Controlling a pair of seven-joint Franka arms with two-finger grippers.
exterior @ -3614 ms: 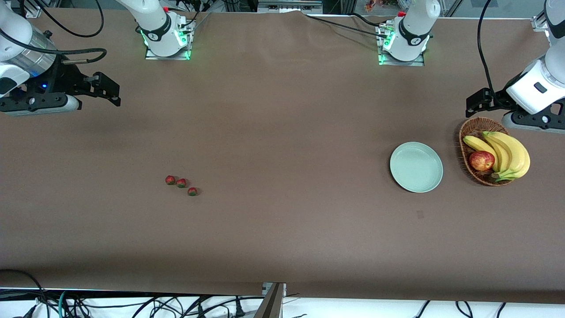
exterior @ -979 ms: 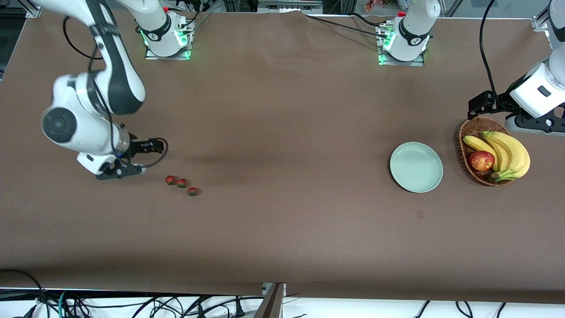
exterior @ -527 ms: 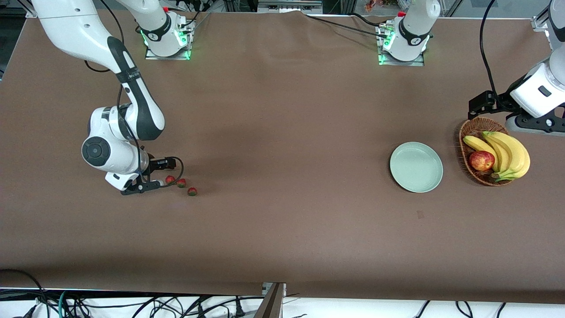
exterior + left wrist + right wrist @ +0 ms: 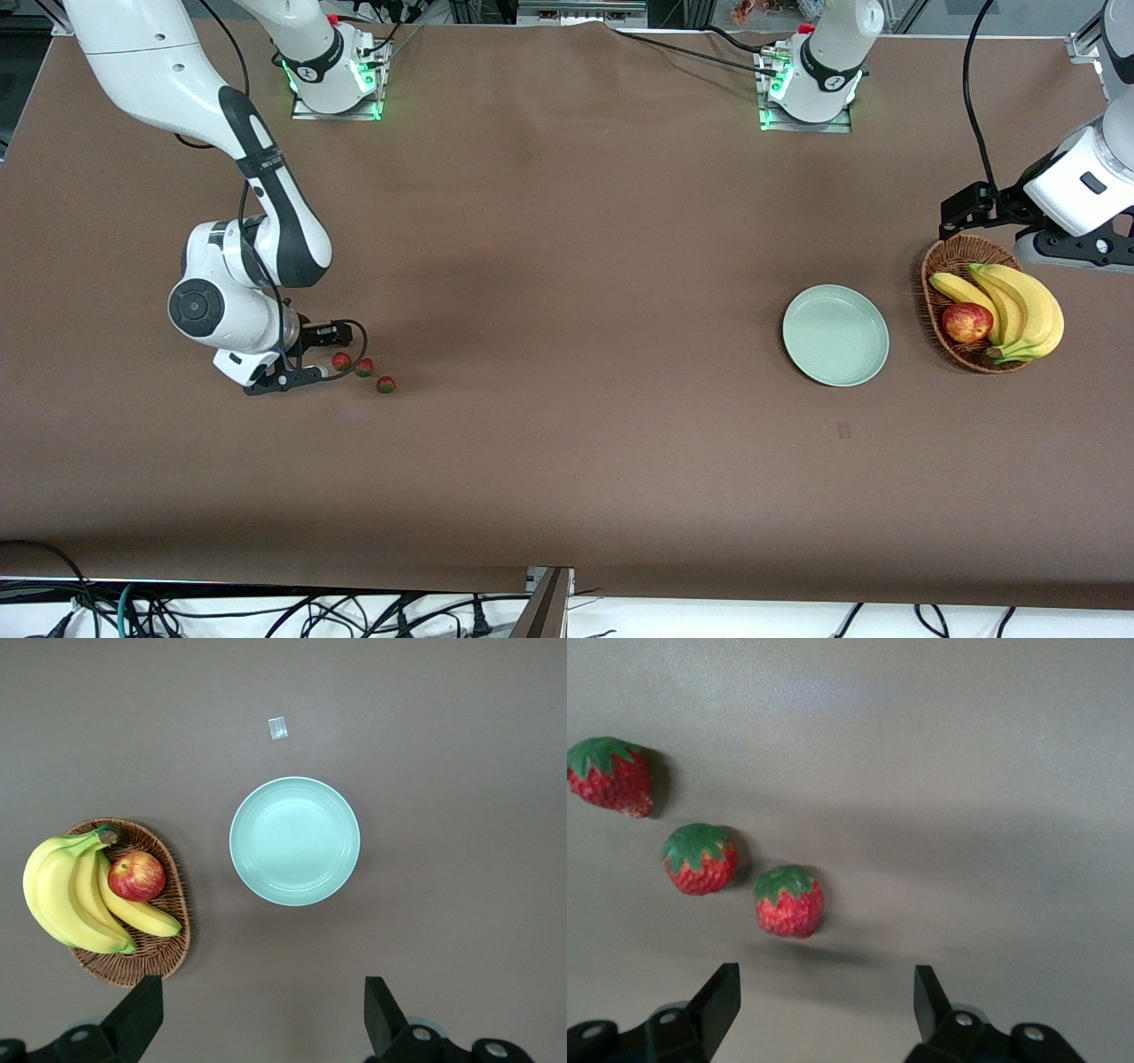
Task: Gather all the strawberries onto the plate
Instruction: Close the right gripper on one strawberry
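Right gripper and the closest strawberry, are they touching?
Apart. The right wrist view shows bare table between the right gripper with its open fingers and the strawberry.

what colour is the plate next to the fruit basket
Pale mint green all over, with no pattern. The plate shows best in the left wrist view.

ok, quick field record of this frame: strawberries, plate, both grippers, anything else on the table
strawberries: three in a short row on the table toward the right arm's end, none held
plate: bare, toward the left arm's end
right gripper: low at the end strawberry of the row, open, berry just ahead of its fingertips
left gripper: open, up over the table by the basket, waiting
basket: beside the plate, holds bananas and an apple
in plate: nothing yet
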